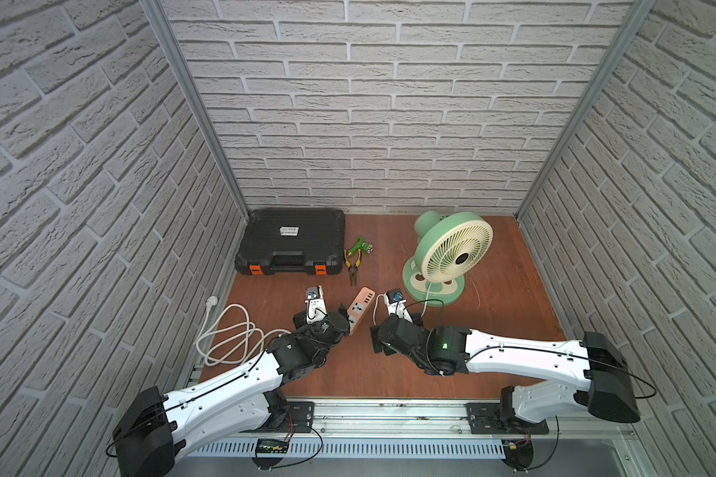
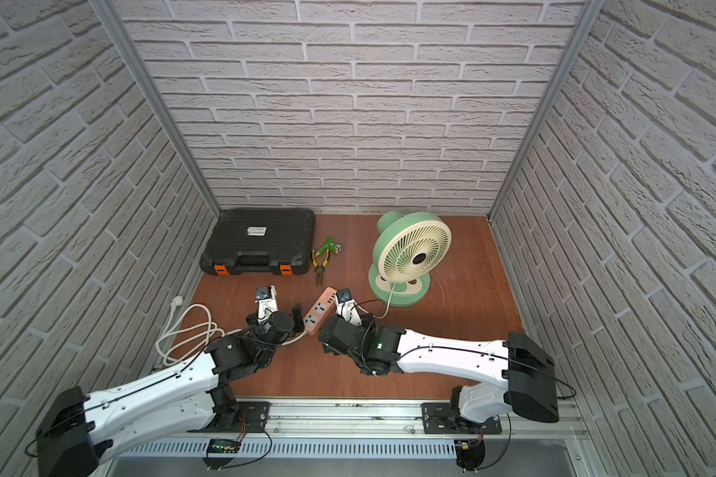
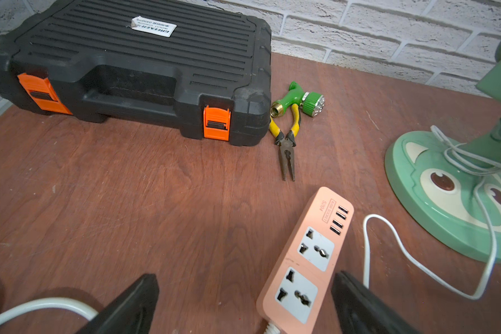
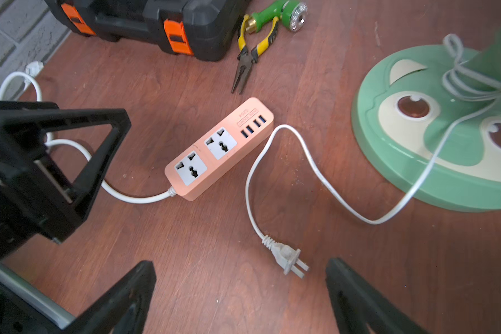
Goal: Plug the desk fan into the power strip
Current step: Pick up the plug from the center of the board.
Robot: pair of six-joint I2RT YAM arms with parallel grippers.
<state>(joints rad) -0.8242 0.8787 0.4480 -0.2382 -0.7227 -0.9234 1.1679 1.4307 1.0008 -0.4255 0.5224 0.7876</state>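
only in right wrist view, plug (lying unplugged)

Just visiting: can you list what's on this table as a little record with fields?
Fan: upright at the back, cord trailing forward
Plug: loose on the table, not plugged in
Power strip: lying flat, both sockets empty
Left claw: open, near the strip's cable end
Right claw: open, close to the plug
Also there: toolcase, pliers, hose nozzle
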